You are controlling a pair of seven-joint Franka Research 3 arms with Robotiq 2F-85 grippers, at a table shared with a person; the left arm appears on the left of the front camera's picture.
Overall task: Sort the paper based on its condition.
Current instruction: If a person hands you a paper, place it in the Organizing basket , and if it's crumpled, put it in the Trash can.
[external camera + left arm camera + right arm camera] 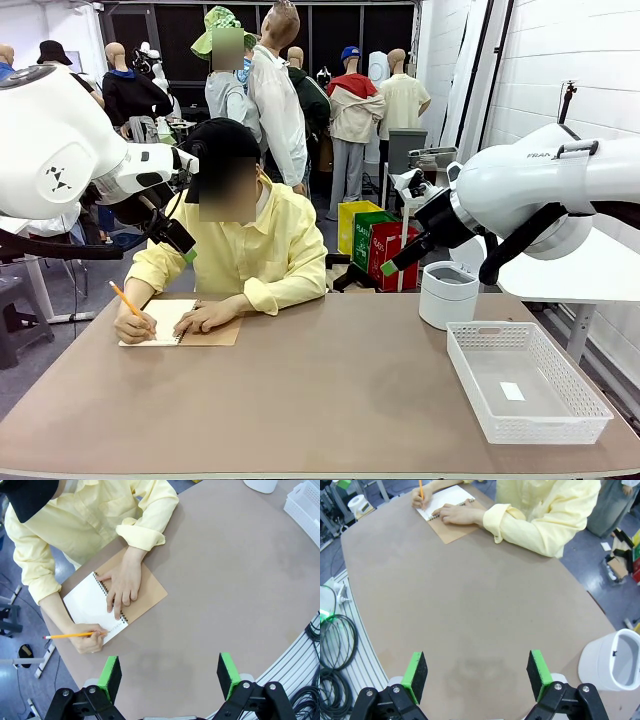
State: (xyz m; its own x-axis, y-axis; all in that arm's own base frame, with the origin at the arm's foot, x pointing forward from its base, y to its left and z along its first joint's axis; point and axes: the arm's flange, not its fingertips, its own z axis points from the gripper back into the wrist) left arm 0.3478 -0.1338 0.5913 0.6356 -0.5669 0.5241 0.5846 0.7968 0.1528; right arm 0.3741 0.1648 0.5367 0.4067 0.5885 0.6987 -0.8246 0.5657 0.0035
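Paper: one white page, smooth and flat, no crease to be seen, lying open in a spiral notebook with a brown card cover, bound along the wire coil. Sits at the far left of the tabletop, right in front of the person in the yellow shirt.

Counted: one notebook, one open page, one yellow pencil, one white mesh basket, one white round tub, one small white slip on the basket floor.

Two hands of the person: pencil hand at the page's edge with the tip down on the sheet, other hand pressed flat across the coil, fingers on the page.

Two robot hands, both raised above the tabletop and well apart from the paper. Left hand: wide open, green pads far apart, holding nothing. Right hand: likewise wide open, holding nothing, tub off to one side.

Basket at the right side of the tabletop, tub just behind it near the far edge, both well apart from the notebook.
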